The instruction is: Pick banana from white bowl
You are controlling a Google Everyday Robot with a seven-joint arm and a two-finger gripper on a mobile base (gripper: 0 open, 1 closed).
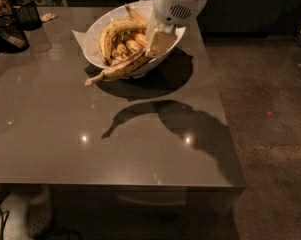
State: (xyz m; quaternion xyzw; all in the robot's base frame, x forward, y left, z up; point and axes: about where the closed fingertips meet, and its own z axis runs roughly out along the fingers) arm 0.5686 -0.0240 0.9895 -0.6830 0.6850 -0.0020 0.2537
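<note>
The white bowl (pixel 93 40), lined with crinkled paper, stands at the back of the brown table. My gripper (pixel 154 48) hangs over the bowl's right front part and is shut on the right end of the banana (pixel 118 70). The banana is long, nearly straight and brown-streaked. It slopes down to the left, with its free tip out past the bowl's front rim and well above the table. An arched, cleaner yellow banana (pixel 114 28) and small banana pieces (pixel 128 46) lie inside the bowl.
Black mesh cups (pixel 27 12) stand at the table's back left corner, with a dark object (pixel 7 35) beside them. The table's right edge (pixel 225 129) and front edge (pixel 115 185) drop to the floor. The arm casts a dark shadow (pixel 180 124) on the tabletop.
</note>
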